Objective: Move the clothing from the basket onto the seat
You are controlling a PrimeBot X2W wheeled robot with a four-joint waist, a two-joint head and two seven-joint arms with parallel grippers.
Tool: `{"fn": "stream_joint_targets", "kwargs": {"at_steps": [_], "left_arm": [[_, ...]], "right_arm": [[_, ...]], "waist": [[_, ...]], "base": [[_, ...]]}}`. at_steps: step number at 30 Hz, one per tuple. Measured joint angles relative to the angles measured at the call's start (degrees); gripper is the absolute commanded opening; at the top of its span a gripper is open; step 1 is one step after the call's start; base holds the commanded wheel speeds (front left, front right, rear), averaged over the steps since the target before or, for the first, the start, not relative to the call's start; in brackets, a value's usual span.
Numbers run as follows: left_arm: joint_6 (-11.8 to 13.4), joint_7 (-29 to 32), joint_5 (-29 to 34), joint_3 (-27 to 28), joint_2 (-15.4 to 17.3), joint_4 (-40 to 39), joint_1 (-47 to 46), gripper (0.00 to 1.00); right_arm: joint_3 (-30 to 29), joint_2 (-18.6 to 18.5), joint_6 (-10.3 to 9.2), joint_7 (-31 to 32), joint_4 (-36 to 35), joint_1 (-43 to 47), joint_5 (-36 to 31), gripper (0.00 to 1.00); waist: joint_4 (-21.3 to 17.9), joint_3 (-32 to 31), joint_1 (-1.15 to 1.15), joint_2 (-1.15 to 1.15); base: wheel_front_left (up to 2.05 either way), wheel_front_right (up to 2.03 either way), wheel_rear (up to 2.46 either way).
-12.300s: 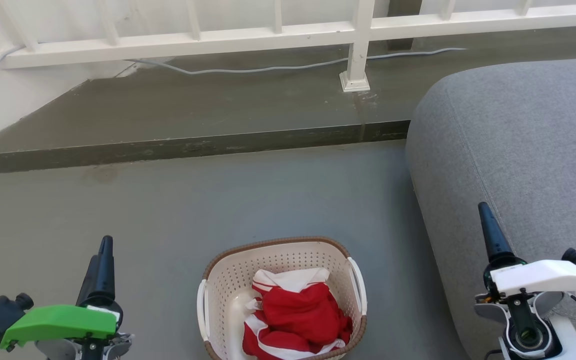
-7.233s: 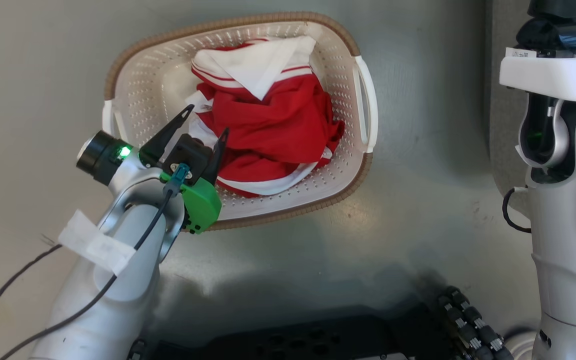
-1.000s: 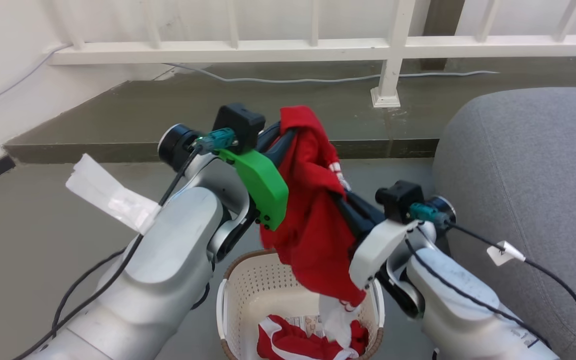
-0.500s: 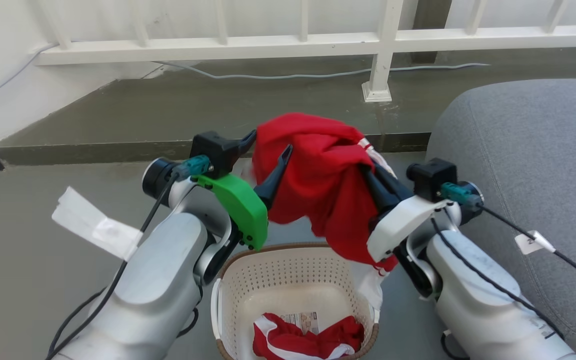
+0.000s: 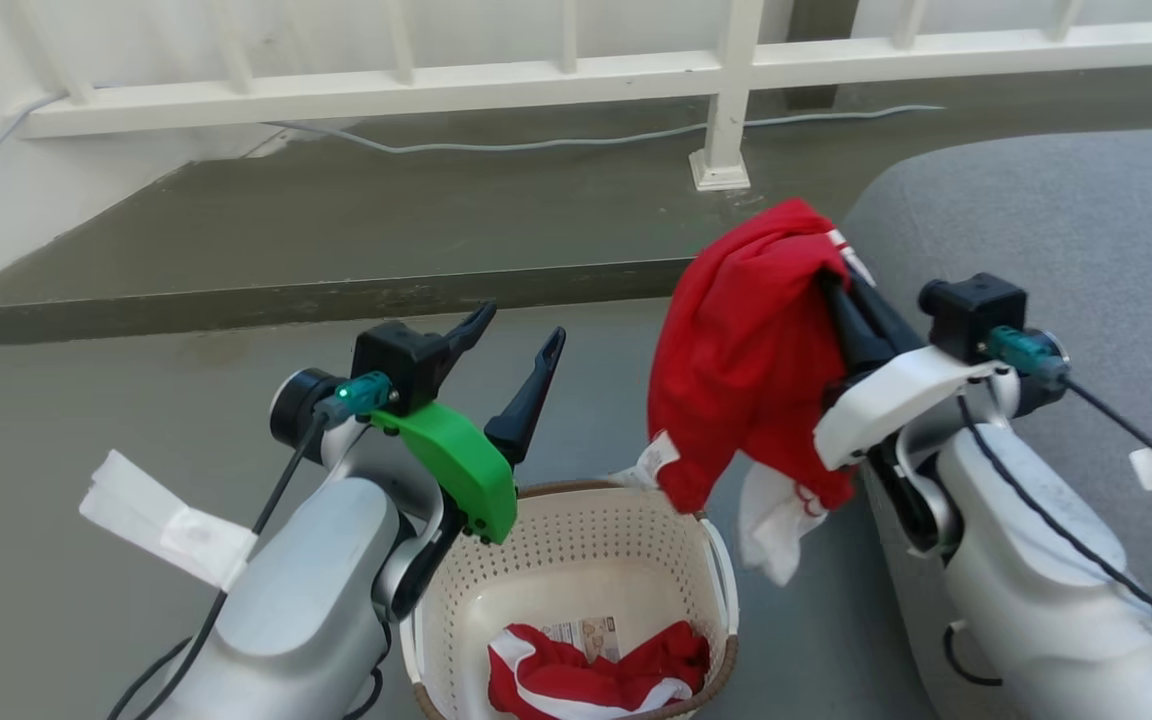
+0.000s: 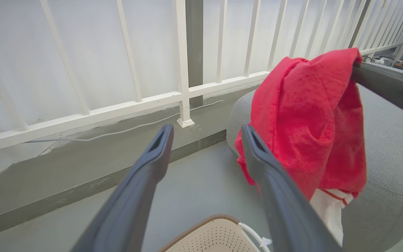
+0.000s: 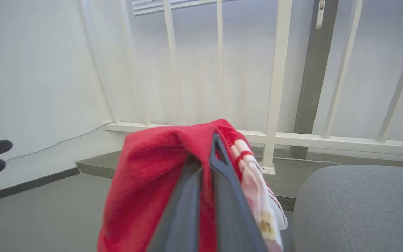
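Note:
One red garment with white trim hangs from my right gripper, which is shut on its top fold beside the grey seat. From the right wrist, the cloth drapes over both fingers. My left gripper stands open and holds nothing, left of the garment and above the basket. Its fingers frame empty space. A second red and white garment lies crumpled on the basket's base next to a sticker.
A white railing with a post runs along the back above a raised concrete step. A grey cable lies on that ledge. The seat edge stands right of the basket.
My left gripper has let go of the garment and opened. My right gripper has carried the garment to the right, toward the seat. The camera has also shifted.

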Motion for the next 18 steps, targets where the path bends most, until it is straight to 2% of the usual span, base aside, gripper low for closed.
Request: {"fn": "stream_joint_targets", "kwargs": {"at_steps": [10, 18], "left_arm": [[-0.2, -2.0, 0.3, -2.0, 0.1, -1.2, 2.3, 1.00], [-0.6, -2.6, 0.8, -3.9, 0.0, -3.0, 3.7, 1.00]], "right_arm": [[-5.1, -3.4, -1.55, 0.0, -2.6, 2.3, -0.6, 0.00], [-7.3, -4.6, -1.96, 0.0, -4.7, 4.2, -1.0, 0.00]], "waist": [[-2.8, 0.3, 0.00, 0.00], [-6.2, 0.4, 0.00, 0.00]], "base": [[0.00, 0.00, 0.00], [0.00, 0.00, 0.00]]}}
